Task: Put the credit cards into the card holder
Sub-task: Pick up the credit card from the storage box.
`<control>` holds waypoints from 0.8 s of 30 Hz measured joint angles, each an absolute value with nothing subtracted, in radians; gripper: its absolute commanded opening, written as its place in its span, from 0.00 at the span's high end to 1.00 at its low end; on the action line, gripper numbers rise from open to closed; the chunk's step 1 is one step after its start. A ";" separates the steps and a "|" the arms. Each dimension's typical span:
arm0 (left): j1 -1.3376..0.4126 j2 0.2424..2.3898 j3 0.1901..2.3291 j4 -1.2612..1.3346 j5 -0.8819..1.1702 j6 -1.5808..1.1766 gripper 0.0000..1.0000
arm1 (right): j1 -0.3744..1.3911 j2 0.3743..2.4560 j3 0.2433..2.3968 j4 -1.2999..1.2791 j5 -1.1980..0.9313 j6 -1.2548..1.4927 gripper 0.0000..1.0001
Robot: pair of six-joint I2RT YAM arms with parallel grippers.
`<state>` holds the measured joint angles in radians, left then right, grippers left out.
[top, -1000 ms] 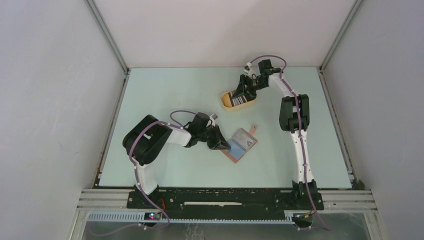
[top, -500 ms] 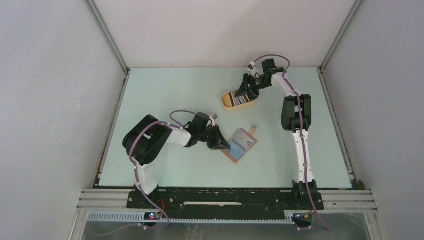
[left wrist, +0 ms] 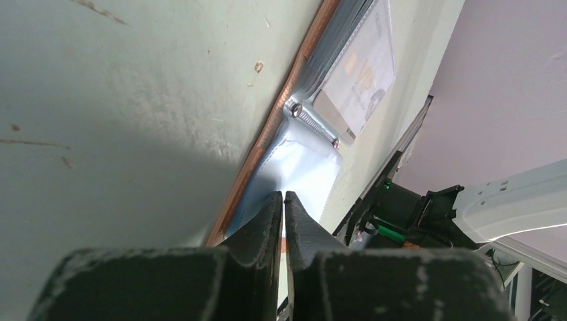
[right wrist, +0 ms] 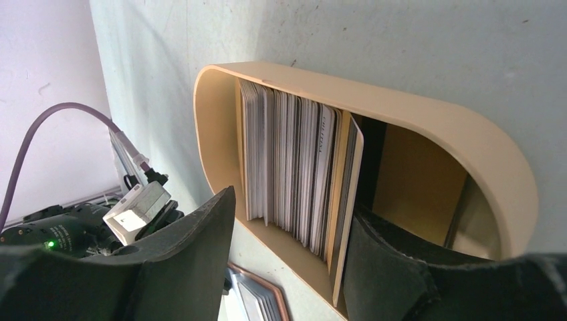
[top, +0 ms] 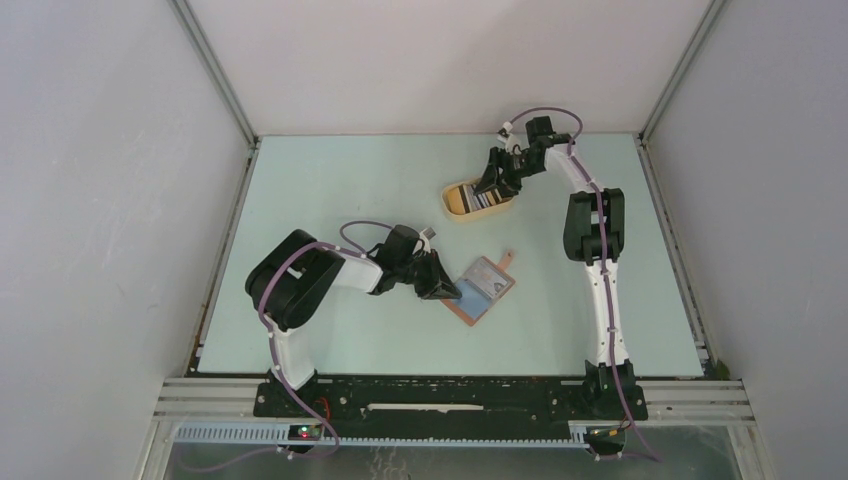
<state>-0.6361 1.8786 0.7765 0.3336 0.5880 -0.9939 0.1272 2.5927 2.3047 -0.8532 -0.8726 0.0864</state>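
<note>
The credit cards [right wrist: 287, 174] stand on edge as a stack inside a yellow oval tray [right wrist: 428, 127]. My right gripper [right wrist: 292, 204] is open and straddles the stack. One finger is inside the tray behind a tan end card and the other is by the tray's near wall. From above, the right gripper [top: 495, 183] hangs over the tray [top: 455, 207]. The card holder [top: 485, 285], reddish-brown, lies open mid-table with a card in its clear window. My left gripper [left wrist: 284, 200] is shut, its tips over the card holder's pale pocket [left wrist: 311, 164] at the brown edge.
Grey enclosure walls stand to the left, right and back of the pale green table [top: 330, 190]. The right arm's upright link [top: 592, 225] rises to the right of the tray. The left arm's bulky elbow [top: 295, 280] lies low to the left of the card holder.
The right gripper's jaws have narrowed around the card stack and the wrist has shifted slightly toward the far right. The left arm and card holder have not moved.
</note>
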 measured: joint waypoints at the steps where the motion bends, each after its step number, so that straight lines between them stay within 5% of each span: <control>1: -0.636 1.879 0.776 0.334 0.588 -0.994 0.90 | 0.126 2.592 2.305 -0.853 -0.872 0.086 0.37; 24: -0.636 1.889 0.786 0.334 0.603 -0.994 0.90 | 0.126 2.592 2.329 -0.888 -0.789 0.039 0.36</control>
<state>-0.6361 1.8893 0.7856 0.3340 0.6025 -0.9939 0.1257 2.5919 2.3295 -0.8875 -0.7891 0.0387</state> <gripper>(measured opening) 0.101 0.650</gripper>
